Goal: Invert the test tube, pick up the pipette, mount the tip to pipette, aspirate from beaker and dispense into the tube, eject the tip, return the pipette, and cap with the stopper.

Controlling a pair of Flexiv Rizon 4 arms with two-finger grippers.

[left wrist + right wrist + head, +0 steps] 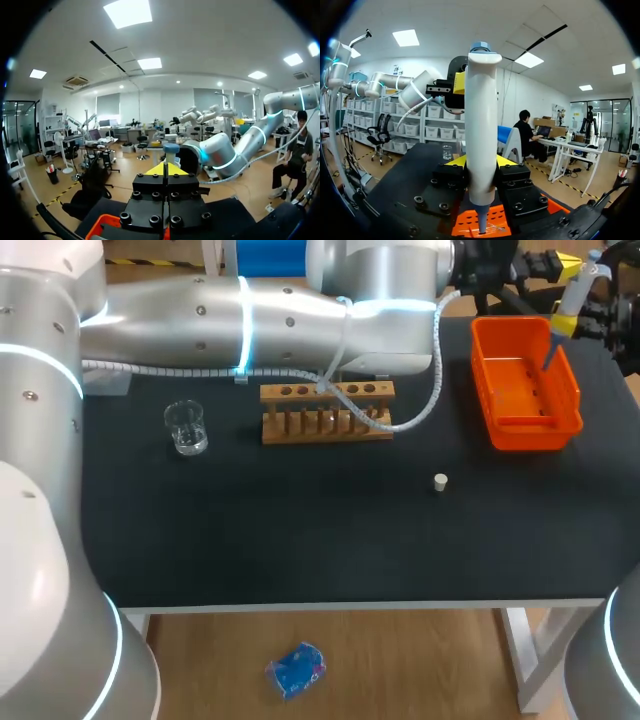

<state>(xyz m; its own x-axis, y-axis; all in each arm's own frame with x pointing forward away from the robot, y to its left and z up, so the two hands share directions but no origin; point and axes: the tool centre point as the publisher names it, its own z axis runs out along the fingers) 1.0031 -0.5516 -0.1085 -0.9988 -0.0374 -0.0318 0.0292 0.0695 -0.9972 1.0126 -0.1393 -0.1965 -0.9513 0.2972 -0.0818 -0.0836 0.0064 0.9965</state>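
Over the orange bin (482, 370) at the far right of the surface (300, 540), my right tool (481, 167) is clamped on the pipette (481, 120). Its fingers sit either side of the white body, holding it upright with the narrow lower end pointing down into the bin. My left arm lies across the far side of the surface, and my left tool (165, 169) has its yellow tips pressed together on nothing. The pipette's blue top button is just ahead of those tips; I cannot tell whether they touch it.

I read this as the tip step at the bin, most likely ejecting, since a closed tool at the button suggests a push. I cannot make out whether a tip is on the cone, so mounting is not ruled out.

The beaker (186, 427) stands well apart at the left. The wooden rack (327, 392) sits mid-surface with a cable (405, 420) draped across it, and I cannot pick out the test tube there. The stopper (440, 481) lies loose between rack and bin, so capping is not yet done.

The next move, as I judge it, calls for opening the left tool and drawing it back to the left, away from the pipette. The right grip must hold firm and keep the lower end inside the bin walls.
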